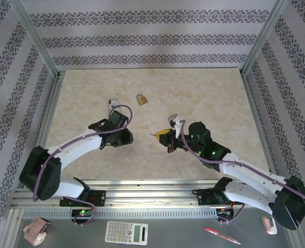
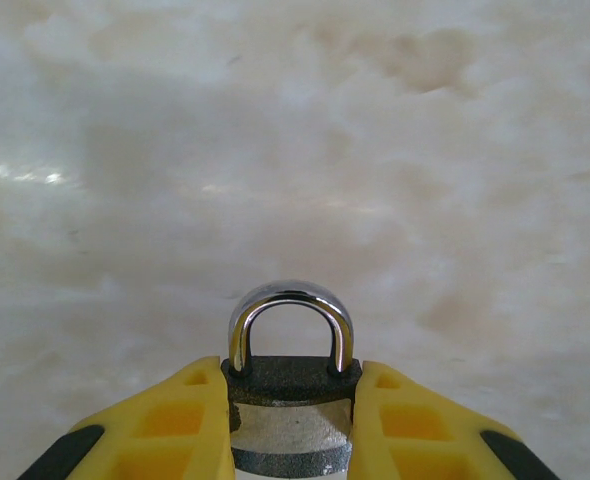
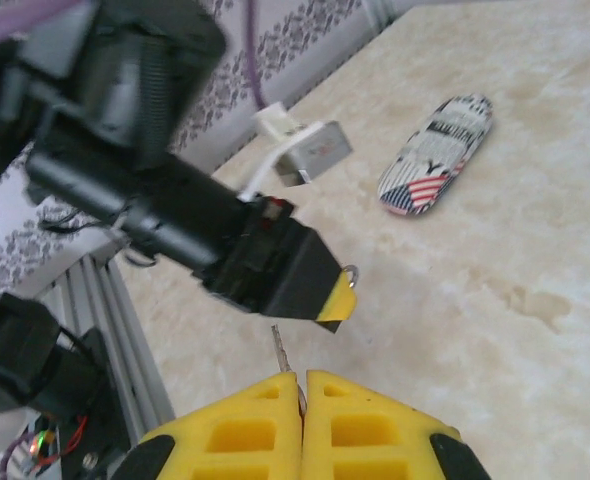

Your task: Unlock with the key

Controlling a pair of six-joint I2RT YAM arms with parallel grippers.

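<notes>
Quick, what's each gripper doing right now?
Left gripper: closed on the small dark-grey padlock.
Right gripper: closed, pinching the key.

A: Item, between the left fingers (image 2: 175,425): padlock (image 2: 291,425)?
B: Shackle polished metal, mirror-bright. Top plate dark, matt, grainy. Body brushed metal. Fingers yellow plastic, matt.
A: Item, at the tips of the right fingers (image 3: 375,425): key (image 3: 278,350)?
B: Thin pale metal, dull sheen. Fingers the same matt yellow plastic.
A: Beneath both?
B: Table (image 2: 275,150): marbled stone look, smooth, faint gloss.
</notes>
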